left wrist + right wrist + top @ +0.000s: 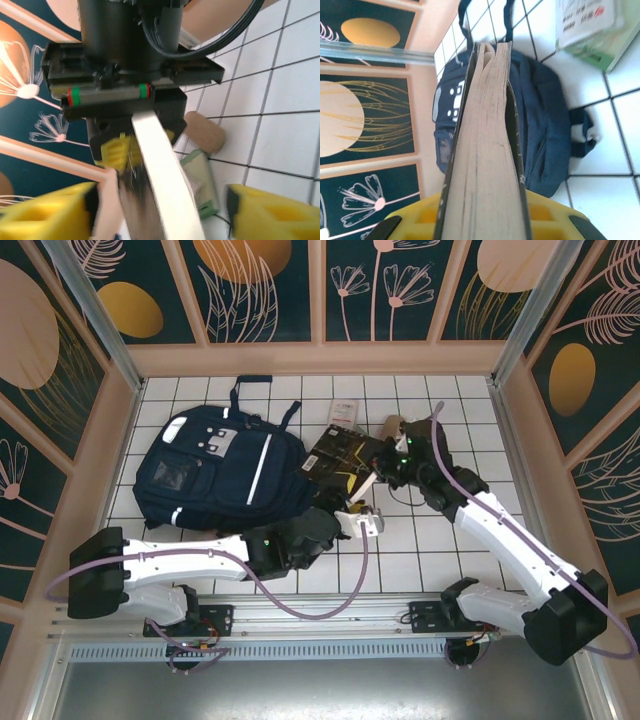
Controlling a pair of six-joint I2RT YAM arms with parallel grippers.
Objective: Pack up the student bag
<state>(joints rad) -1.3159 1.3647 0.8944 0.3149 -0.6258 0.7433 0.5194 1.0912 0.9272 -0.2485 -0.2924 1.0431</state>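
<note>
Top: bag (215,470) upper left centre; right gripper (385,468) clamped on book (340,452) just right of it.
Left wrist: left gripper (160,212) jaws apart, book edge between.
Right wrist: book's long axis points up-frame at bag.

Bright, even light falls from overhead. The white surface (420,540) carries only faint, soft shadows beneath the arms and no hard glare. The left wrist view is smeared by motion blur, worst along the book (165,190). The right wrist view shows the book's page edge fairly sharp, the bag (540,125) behind it soft, and the packet (585,25) washed out.
</note>
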